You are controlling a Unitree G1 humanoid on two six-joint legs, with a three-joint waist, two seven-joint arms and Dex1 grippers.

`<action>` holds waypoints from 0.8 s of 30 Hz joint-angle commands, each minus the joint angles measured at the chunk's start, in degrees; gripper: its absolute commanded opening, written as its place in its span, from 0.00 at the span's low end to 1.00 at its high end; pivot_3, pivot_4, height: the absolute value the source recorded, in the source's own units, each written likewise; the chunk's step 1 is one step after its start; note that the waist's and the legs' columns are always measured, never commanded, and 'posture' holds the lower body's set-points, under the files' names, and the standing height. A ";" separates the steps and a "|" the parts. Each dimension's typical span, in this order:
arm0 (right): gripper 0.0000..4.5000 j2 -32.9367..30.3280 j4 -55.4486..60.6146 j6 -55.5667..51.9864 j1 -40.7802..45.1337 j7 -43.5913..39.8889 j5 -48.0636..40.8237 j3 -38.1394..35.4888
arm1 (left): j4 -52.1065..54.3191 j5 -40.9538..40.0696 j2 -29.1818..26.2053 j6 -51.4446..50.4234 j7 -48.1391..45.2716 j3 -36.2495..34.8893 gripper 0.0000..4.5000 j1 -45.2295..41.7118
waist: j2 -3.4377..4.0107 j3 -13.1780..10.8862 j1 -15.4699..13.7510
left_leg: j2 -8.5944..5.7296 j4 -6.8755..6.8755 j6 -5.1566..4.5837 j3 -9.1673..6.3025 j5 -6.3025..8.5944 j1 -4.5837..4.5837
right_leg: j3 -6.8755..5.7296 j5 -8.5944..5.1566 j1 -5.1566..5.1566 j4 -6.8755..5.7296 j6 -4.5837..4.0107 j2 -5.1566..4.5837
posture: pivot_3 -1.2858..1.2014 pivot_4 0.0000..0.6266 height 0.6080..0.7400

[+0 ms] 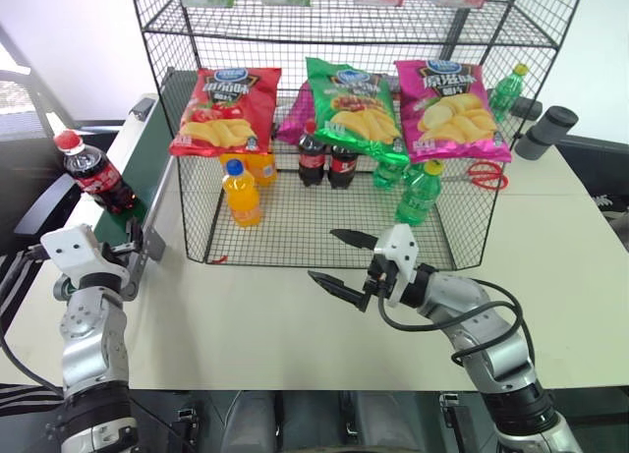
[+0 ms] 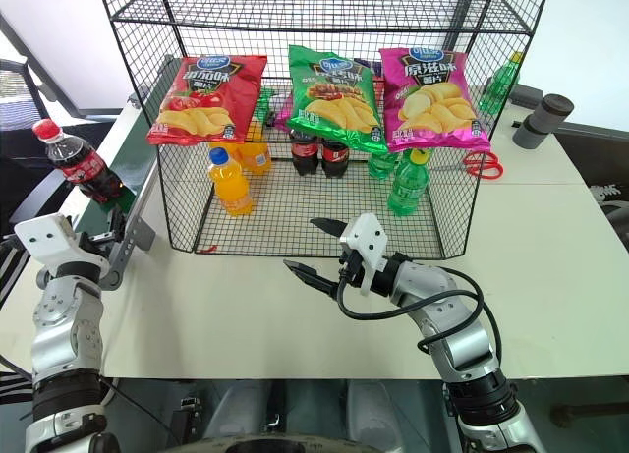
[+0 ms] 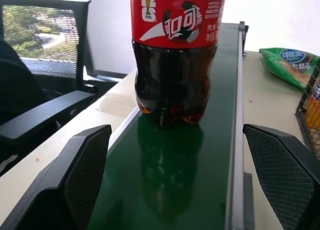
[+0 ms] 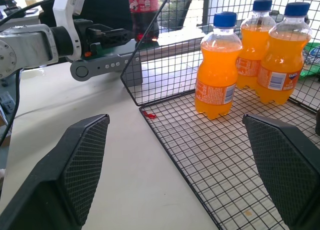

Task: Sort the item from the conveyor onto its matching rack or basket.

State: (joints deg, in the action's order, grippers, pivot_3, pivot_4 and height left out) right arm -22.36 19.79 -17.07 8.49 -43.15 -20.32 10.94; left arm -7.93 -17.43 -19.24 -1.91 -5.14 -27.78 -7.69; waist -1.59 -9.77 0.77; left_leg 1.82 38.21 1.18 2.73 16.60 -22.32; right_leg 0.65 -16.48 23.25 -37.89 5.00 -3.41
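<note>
Bright, even daylight, blown-out window glare behind, sharp focus, soft shadows.

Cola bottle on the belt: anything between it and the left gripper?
Nothing visible. The cola bottle stands upright on the green belt, straight ahead of the open left gripper, with only bare belt between its fingers and the bottle. They are not touching it yet.

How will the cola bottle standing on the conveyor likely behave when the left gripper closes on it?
The cola bottle looks nearly full, so probably heavy for its size and fairly firm. Standing tall on a narrow base on the conveyor, it may tip if nudged high. Its smooth, rounded plastic could slip or turn between the open left gripper's fingers.
</note>
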 commanded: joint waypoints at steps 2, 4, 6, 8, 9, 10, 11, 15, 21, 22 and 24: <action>0.99 0.30 0.95 0.35 0.69 -0.10 -0.25 0.06 | 0.19 1.04 -0.91 1.66 1.69 -1.34 1.00 -0.38 | 0.00 0.00 -0.01 | 0.00 0.00 0.00 0.00 0.00 0.00 | 0.00 0.00 0.00 0.00 0.00 0.00 | 0.52 0.24 1.00; 0.99 0.27 0.98 0.32 0.67 -0.09 -0.26 0.06 | 0.11 1.08 -0.97 1.65 1.77 -1.28 1.00 -0.40 | 0.00 0.00 0.00 | 0.00 0.00 0.00 0.00 0.00 0.00 | 0.00 0.00 0.00 0.00 0.00 0.00 | 0.52 0.24 1.00; 0.99 0.24 1.08 0.25 0.58 -0.05 -0.28 0.05 | 0.07 1.06 -1.04 1.73 1.84 -1.17 1.00 -0.37 | 0.00 0.00 0.00 | 0.00 0.00 0.00 0.00 0.00 0.00 | 0.00 0.00 0.00 0.00 0.00 0.00 | 0.52 0.24 1.00; 0.99 0.23 1.14 0.20 0.53 -0.03 -0.27 0.08 | 0.05 1.00 -1.01 2.10 1.98 -1.21 1.00 -0.38 | 0.00 0.00 0.00 | 0.00 0.00 0.00 0.00 0.00 0.00 | -0.01 0.00 0.00 0.00 0.00 0.00 | 0.52 0.24 1.00; 0.99 0.23 1.15 0.18 0.53 -0.03 -0.28 0.09 | 0.03 0.97 -0.98 2.25 2.05 -1.26 1.00 -0.41 | 0.00 0.00 0.00 | 0.00 0.00 0.00 0.00 0.00 0.00 | -0.01 0.00 0.00 0.00 0.00 -0.01 | 0.52 0.24 1.00; 0.99 0.23 1.15 0.16 0.53 -0.03 -0.28 0.09 | -0.01 1.00 -0.98 2.33 2.13 -1.27 1.00 -0.41 | 0.00 0.00 0.00 | 0.00 0.00 0.00 0.00 0.00 0.00 | -0.01 0.00 0.00 0.00 0.00 -0.01 | 0.52 0.24 1.00; 0.99 0.23 1.15 0.15 0.52 -0.04 -0.29 0.10 | -0.02 1.25 -1.04 2.63 2.33 -1.25 1.00 -0.37 | 0.00 0.00 0.00 | 0.00 0.00 0.00 0.00 0.00 0.00 | -0.01 0.00 0.00 0.00 0.00 -0.01 | 0.52 0.24 1.00; 0.99 0.15 1.13 0.17 0.48 -0.11 -0.29 0.11 | 0.03 1.41 -1.09 2.99 2.92 -1.38 1.00 -0.36 | 0.00 0.00 0.00 | 0.00 0.00 0.00 0.00 0.00 0.00 | -0.01 0.00 0.00 0.00 0.00 -0.02 | 0.52 0.24 1.00; 0.99 0.11 0.99 0.25 0.47 -0.21 -0.25 0.15 | 0.08 1.49 -1.21 3.03 3.16 -1.32 1.00 -0.23 | 0.00 0.00 -0.01 | 0.00 0.00 0.00 0.00 0.00 0.00 | -0.01 0.00 0.00 0.00 0.00 -0.02 | 0.52 0.24 1.00; 1.00 0.10 0.99 0.27 0.48 -0.21 -0.23 0.16 | 0.11 1.39 -1.13 3.13 3.31 -1.47 0.95 -0.21 | 0.00 0.00 -0.02 | 0.00 0.00 0.00 0.00 0.00 0.00 | -0.01 0.00 0.00 0.00 0.00 -0.03 | 0.52 0.24 1.00; 1.00 0.10 1.01 0.27 0.47 -0.19 -0.20 0.17 | 0.19 1.38 -1.13 3.22 3.40 -1.57 0.81 -0.11 | 0.00 0.00 -0.09 | -0.01 0.00 0.00 0.00 0.00 0.00 | -0.01 0.00 0.00 0.01 0.00 -0.04 | 0.52 0.24 1.00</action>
State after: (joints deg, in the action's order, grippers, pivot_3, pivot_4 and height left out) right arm -22.38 19.79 -17.14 8.50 -43.18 -20.32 11.15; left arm -8.86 -16.28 -19.58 -0.29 -2.00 -28.45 -7.51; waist -1.59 -9.77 0.68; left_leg 1.82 38.21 1.19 2.72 16.60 -22.33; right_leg 0.62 -16.48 23.25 -37.88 5.00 -3.46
